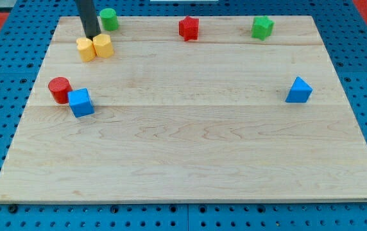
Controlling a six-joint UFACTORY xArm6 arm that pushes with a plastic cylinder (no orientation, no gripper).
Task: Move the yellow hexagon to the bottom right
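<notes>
Two yellow blocks sit side by side near the view's top left. The right one (103,45) looks like the yellow hexagon; the left one (86,49) is a yellow block whose shape I cannot make out. My tip (92,36) is at the end of the dark rod, just above and between these two blocks, touching or nearly touching them.
A green cylinder (109,19) stands just right of the rod at the top. A red star (188,28) and a green block (262,27) lie along the top edge. A red cylinder (59,90) touches a blue cube (81,102) at the left. A blue triangle (299,90) is at the right.
</notes>
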